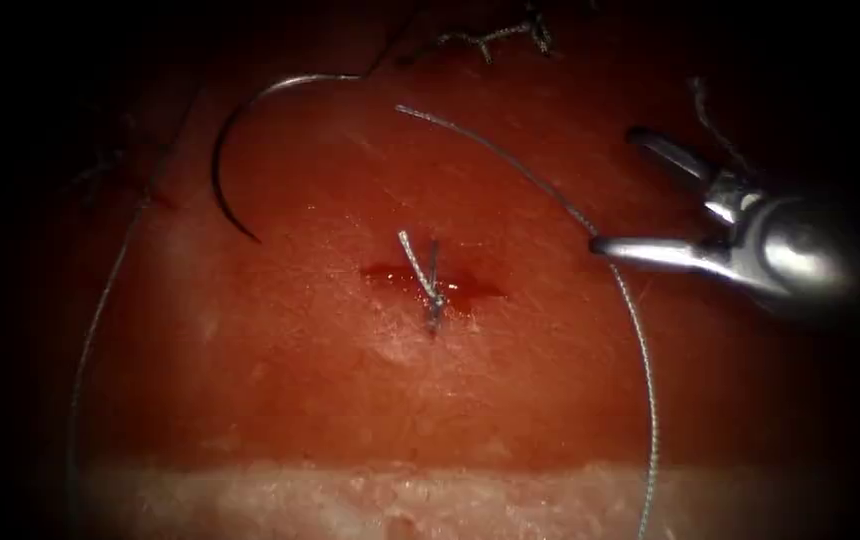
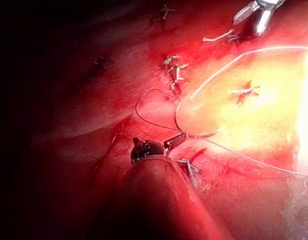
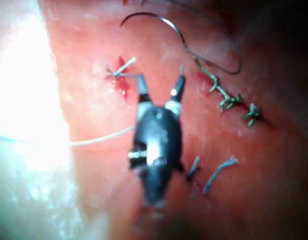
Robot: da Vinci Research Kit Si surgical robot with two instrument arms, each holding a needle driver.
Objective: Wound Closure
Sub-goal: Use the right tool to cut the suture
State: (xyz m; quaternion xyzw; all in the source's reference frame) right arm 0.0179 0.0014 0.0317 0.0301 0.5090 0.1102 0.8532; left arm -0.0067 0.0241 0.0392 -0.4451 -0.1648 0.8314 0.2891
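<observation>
At right of the cut (image 1: 430, 282), the right claw (image 1: 610, 190) is held wide open, empty; the needle (image 1: 240, 140) lies free upper left, best regrasped mid-curve.

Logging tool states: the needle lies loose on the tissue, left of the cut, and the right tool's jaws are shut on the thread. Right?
Not quite. In the endoscope view the right tool has open jaws, holding nothing. The needle does lie loose on the tissue, left of the cut.

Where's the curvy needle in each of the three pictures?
Endoscope view: the needle lies free on the tissue, upper left of the cut.
Left wrist view: needle.
Right wrist view: needle.
Shared landmark: the knotted stitch in the cut.
</observation>
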